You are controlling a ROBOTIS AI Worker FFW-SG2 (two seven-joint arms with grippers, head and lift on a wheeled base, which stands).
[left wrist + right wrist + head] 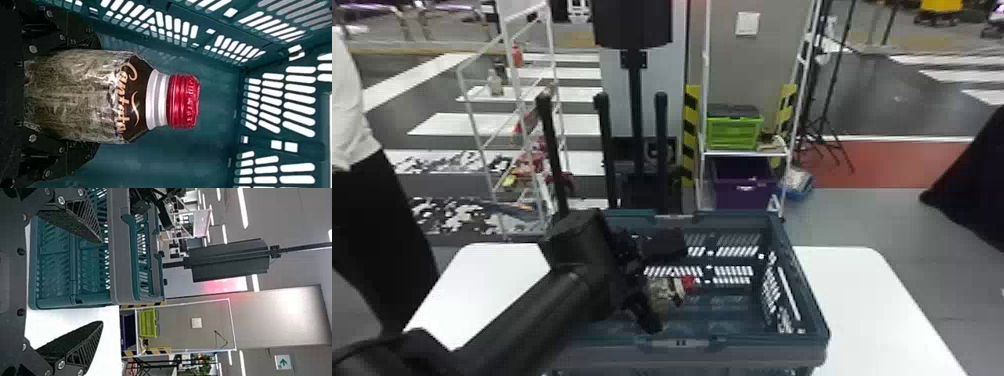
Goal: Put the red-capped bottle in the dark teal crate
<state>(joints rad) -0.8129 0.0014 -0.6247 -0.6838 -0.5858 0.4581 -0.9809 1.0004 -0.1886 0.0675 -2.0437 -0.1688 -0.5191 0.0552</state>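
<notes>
Left arm [527,310]: matte black, smooth tubular forearm, chunky angular wrist housing [582,265]. Left pincer [664,286]: black linkage, small bright screws. Right pincer [102,282]: black wedge fingers [74,342], lattice sides, grainy faces, silvery screws at the knuckles (palm plate [11,282] is dark grey, round holes).

Pale, flowing script runs across the dark label [135,94] at the shoulder of the red-capped bottle [78,96], whose neck points toward two o'clock in the head view. Smaller raised lettering circles the red cap [182,102], too faint to make out. High in the room, at one o'clock from the white-framed shelf [231,323], a sign [283,362] bears a green arrow.
</notes>
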